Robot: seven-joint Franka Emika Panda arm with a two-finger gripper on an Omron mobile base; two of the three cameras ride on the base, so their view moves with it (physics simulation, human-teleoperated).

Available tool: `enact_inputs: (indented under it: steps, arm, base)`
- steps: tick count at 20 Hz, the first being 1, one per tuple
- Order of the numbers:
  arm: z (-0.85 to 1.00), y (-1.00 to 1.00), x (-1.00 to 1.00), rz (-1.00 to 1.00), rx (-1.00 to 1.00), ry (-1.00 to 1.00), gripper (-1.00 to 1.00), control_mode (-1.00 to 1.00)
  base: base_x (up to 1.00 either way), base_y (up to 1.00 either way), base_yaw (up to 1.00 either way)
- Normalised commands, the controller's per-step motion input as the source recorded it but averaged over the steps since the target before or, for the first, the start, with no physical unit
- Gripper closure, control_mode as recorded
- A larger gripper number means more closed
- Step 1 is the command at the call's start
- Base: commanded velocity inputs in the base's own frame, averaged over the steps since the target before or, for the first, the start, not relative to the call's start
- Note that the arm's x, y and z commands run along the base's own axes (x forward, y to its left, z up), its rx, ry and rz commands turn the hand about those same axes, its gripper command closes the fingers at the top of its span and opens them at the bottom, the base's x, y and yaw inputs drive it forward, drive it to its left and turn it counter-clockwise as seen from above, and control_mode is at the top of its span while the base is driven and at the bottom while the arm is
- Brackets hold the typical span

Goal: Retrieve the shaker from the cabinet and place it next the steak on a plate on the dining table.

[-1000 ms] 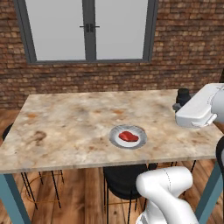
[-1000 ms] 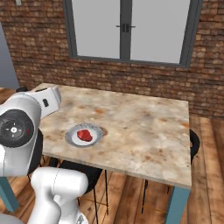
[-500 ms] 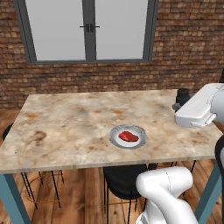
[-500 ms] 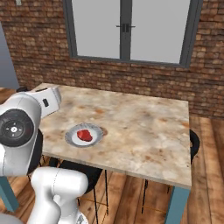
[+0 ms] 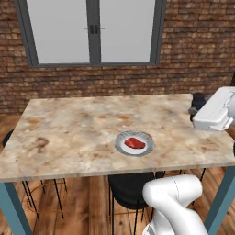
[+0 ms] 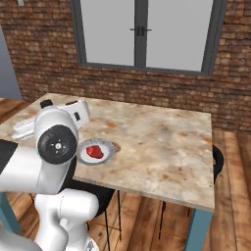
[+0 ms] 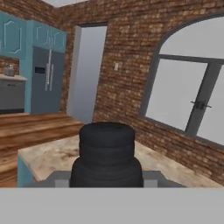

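My fingers show on either side of the shaker (image 7: 106,155), which sits right up against the hand camera, so I judge the gripper (image 5: 198,104) closed on it. From the left base camera I see only a dark lump at the hand, over the dining table's (image 5: 78,133) right edge, well right of the plate (image 5: 134,143). The plate holds the steak (image 5: 135,143). My own arm blocks the table's left end in the right base camera.
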Motion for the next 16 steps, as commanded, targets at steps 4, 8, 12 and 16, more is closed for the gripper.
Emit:
enact_inputs:
  steps: [4, 8, 12, 16]
  arm:
    - [-0.36, -0.38, 0.37, 0.17, 0.00, -0.04, 1.00, -1.00]
    - [-0.40, -0.31, 0.54, 0.24, 0.00, 0.00, 1.00, -1.00]
    - [-0.42, -0.29, 0.41, 0.22, 0.00, 0.00, 1.00, -1.00]
    - [-0.28, -0.33, 0.25, 0.13, 0.00, -0.01, 1.00, -1.00]
  base:
    - [0.00, 0.00, 0.00]
    - [0.00, 0.00, 0.00]
    - [0.00, 0.00, 0.00]
    - [0.00, 0.00, 0.00]
